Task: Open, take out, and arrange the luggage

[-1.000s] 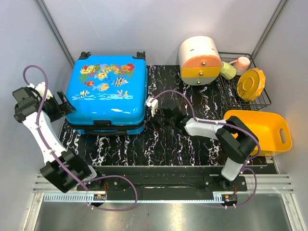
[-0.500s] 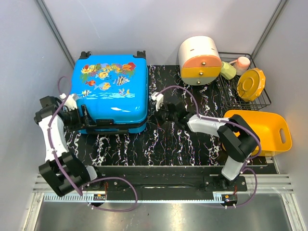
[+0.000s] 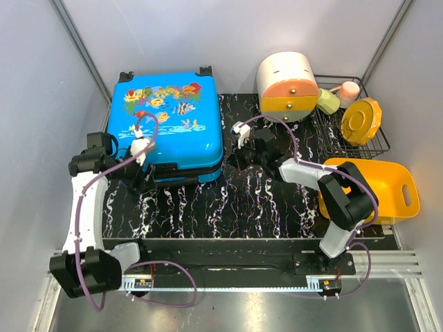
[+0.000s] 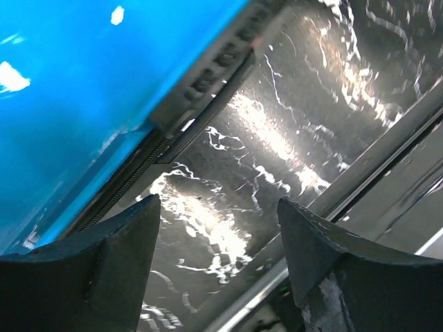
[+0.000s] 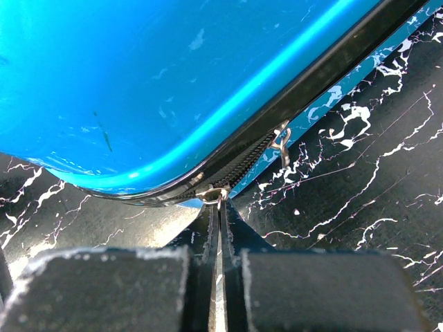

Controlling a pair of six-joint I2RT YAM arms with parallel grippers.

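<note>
The luggage (image 3: 169, 121), a bright-blue suitcase with a fish print, lies flat and closed at the back left of the black marbled mat. My right gripper (image 3: 230, 160) is at its front right corner, shut on a metal zipper pull (image 5: 213, 196) on the black zipper line; in the right wrist view the gripper (image 5: 220, 205) points at the blue shell (image 5: 138, 83). A second zipper pull (image 5: 280, 144) hangs just beside it. My left gripper (image 3: 140, 180) is open and empty at the suitcase's front left corner; its view (image 4: 218, 207) shows the blue shell (image 4: 83, 90) beside the jaws.
A white-and-orange round drawer box (image 3: 287, 86) stands at the back right. A black wire basket (image 3: 371, 148) holds a green item, a pink cup and an orange lid. A yellow basin (image 3: 374, 185) sits at the right. Grey walls close in left and right.
The left arm swung in from the left wall to the suitcase's front left corner. The suitcase shifted right and back. The right gripper moved right and back along the suitcase's edge.
</note>
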